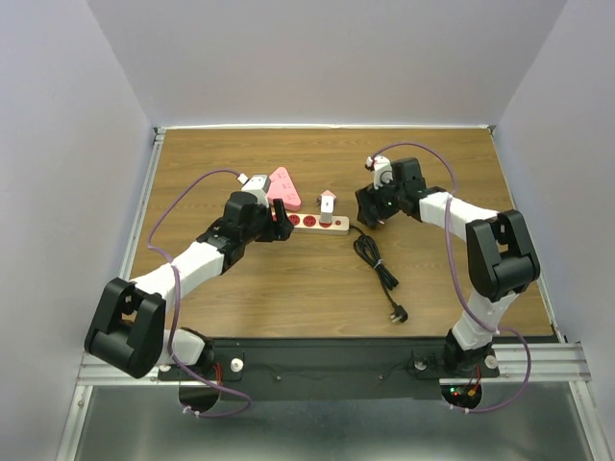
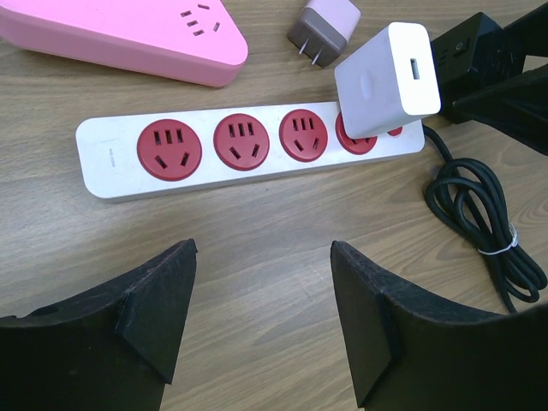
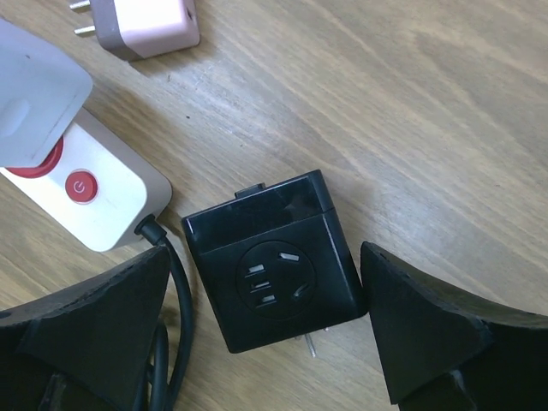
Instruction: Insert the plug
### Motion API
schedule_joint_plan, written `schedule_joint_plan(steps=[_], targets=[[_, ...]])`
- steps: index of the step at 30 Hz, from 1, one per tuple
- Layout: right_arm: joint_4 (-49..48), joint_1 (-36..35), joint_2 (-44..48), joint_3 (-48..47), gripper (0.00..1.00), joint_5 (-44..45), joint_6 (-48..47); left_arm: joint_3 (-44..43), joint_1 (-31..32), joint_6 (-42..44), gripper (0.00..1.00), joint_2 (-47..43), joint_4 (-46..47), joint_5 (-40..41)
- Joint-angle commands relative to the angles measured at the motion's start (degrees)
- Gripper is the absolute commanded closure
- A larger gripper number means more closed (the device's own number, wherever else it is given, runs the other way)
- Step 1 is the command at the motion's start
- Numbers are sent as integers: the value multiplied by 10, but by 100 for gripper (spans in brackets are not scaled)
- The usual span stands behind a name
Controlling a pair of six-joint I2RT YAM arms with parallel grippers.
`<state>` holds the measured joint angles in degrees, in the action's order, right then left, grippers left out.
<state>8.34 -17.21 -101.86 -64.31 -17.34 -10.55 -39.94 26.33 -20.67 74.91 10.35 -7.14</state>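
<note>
Right gripper [image 3: 264,257] spread, grasping nothing; black adapter [image 3: 270,278] flat between fingers, socket face up. Left gripper [image 2: 261,257] spread, empty; strip [image 2: 103,158] just ahead, three sockets free, white charger [image 2: 385,77] upright in fourth.

Risks:
- adapter skewed to fingers, so squeeze may twist it out
- cord [image 3: 178,300] beside one finger may snag
- unheld strip likely slides

Smooth wood-grain table [image 1: 288,298]; plain pale walls [image 1: 317,58].

The white charger [image 2: 387,79] covers most of the fourth red socket [image 2: 353,143].
</note>
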Motion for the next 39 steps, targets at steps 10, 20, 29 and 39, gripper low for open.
schedule_joint_plan(steps=[10, 20, 29, 39], targets=[[17, 3, -21, -13, 9, -34, -9, 1, 6, 1, 26, -34, 1, -4], [12, 2, 63, -41, 96, -101, 14, -5, 6, 3, 30, -44, 12, -12], [12, 2, 198, -50, 99, -327, 46, -12, 6, 18, 30, -107, 37, -81], [8, 2, 247, -78, 100, -601, 89, 38, 24, 13, 28, -252, 168, -245]])
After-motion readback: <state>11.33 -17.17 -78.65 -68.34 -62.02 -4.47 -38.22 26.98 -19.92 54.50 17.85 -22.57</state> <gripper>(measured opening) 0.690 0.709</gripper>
